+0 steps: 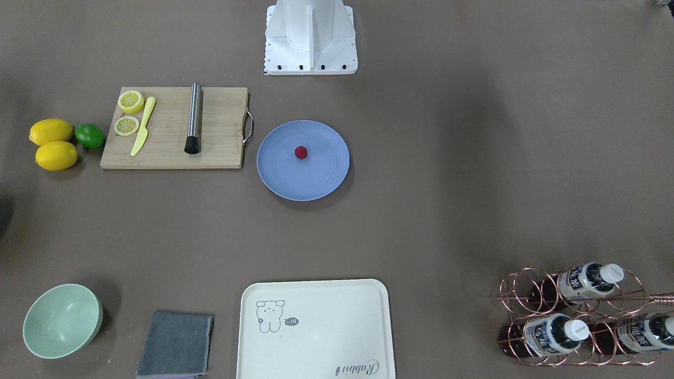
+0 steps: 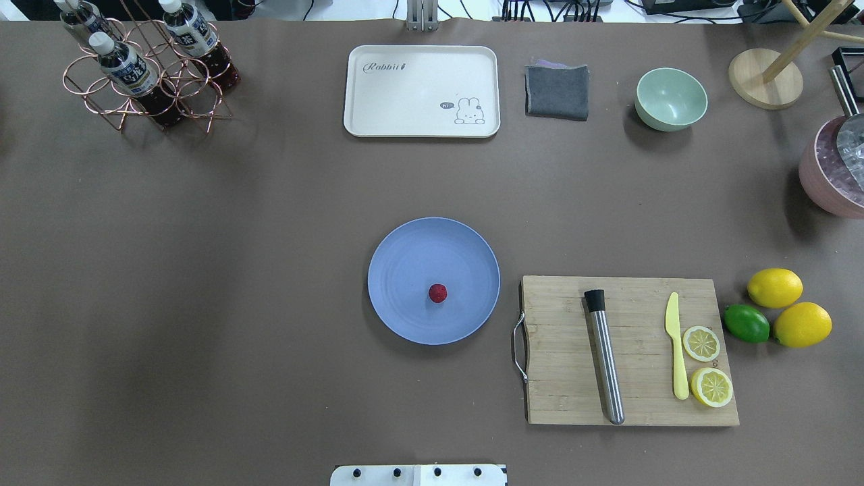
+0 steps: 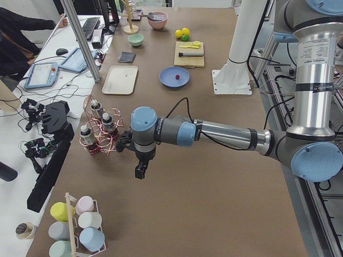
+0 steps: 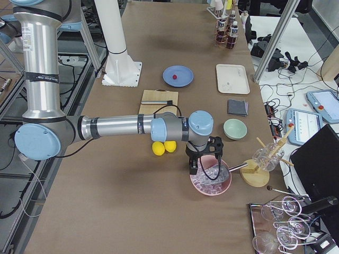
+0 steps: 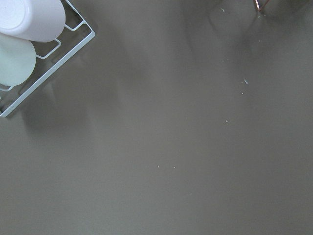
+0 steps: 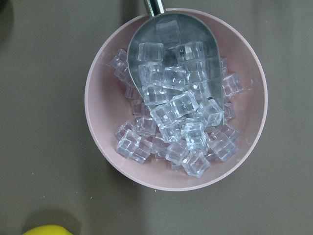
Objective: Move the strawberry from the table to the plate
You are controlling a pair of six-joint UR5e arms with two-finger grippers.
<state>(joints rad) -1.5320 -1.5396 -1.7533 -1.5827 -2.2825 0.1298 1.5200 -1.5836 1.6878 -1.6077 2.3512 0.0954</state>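
- The strawberry (image 2: 437, 293) lies on the plate (image 2: 405, 253), a little off its centre towards the robot's side. It touches nothing else and nothing grips it.
- The plate sits flat at mid-counter (image 2: 202, 283), near the handle end of the wooden cutting board (image 2: 560, 378) but apart from it.
- Judged from this, the placing step is finished: the berry is off the counter and rests where the task wants it.
- The left arm (image 3: 214, 134) stretches high over one end of the counter, beside the copper bottle rack (image 3: 99, 131) and well apart from the plate. Its wrist camera shows bare counter and some racked cups (image 5: 34, 19). I cannot tell whether the left arm's jaws are parted or closed.
- The right arm (image 4: 122, 127) reaches to the opposite end, above a pink bowl (image 6: 95, 103) of ice cubes with a metal scoop (image 6: 144, 36) in it. The right arm's jaws appear only in a side view, so I cannot tell their state either.
- In my judgement the next move needs no further grasp. The arms should only come to rest without sweeping across the plate.
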